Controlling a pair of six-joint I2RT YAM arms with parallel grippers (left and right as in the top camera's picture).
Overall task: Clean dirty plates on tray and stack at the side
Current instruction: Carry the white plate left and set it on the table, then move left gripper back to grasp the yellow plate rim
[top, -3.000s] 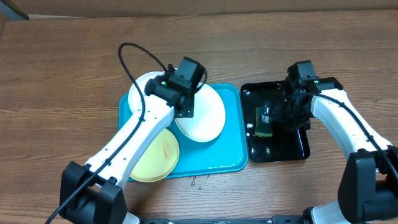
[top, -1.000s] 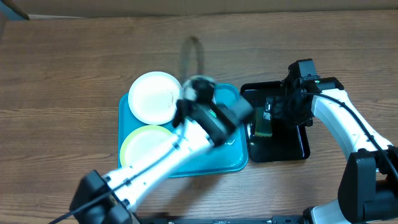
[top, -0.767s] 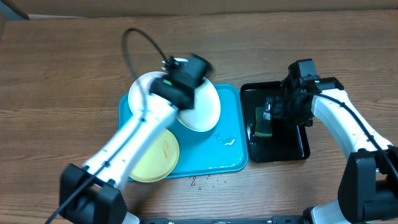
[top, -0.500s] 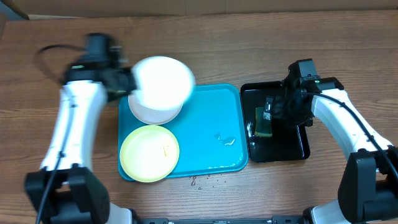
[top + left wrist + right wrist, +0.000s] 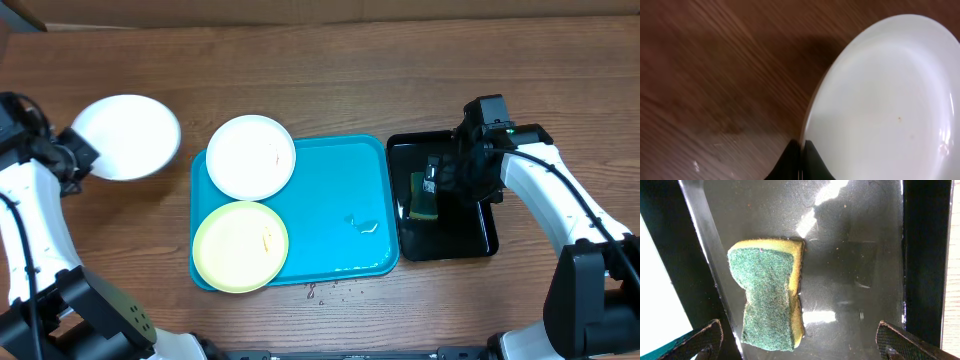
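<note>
Your left jaws are clamped on the rim of a white plate (image 5: 880, 100). The two dark fingertips (image 5: 787, 167) pinch its edge at the bottom of the left wrist view. The plate's face is mostly clean, with a couple of tiny orange specks. From overhead, this plate (image 5: 125, 137) is out by the left edge of the counter (image 5: 400, 70), well clear of the turquoise tray (image 5: 340, 200). It hangs well above the wood.

Your right jaws stand wide apart and hold nothing, with one fingertip (image 5: 702, 340) low at each side of the right wrist view. Between the fingertips, and touching neither, a green-and-yellow sponge (image 5: 770, 300) lies in the glossy black tray (image 5: 850, 255), green side up.

The turquoise tray sits in the middle of the counter, toward the near edge. The black tray (image 5: 470, 235) is just beside it on the right. A second white plate (image 5: 250, 157) lies at the turquoise tray's far left corner, lapping over its far rim. A pale yellow plate (image 5: 240, 246) lies at the tray's near left corner, with a small reddish-orange smear (image 5: 266, 238) on its face. The two plates touch or nearly touch. A few water drops (image 5: 362, 224) sit on the bare right half of the tray. More small drops (image 5: 325, 290) dot the counter just past the tray's near rim.
</note>
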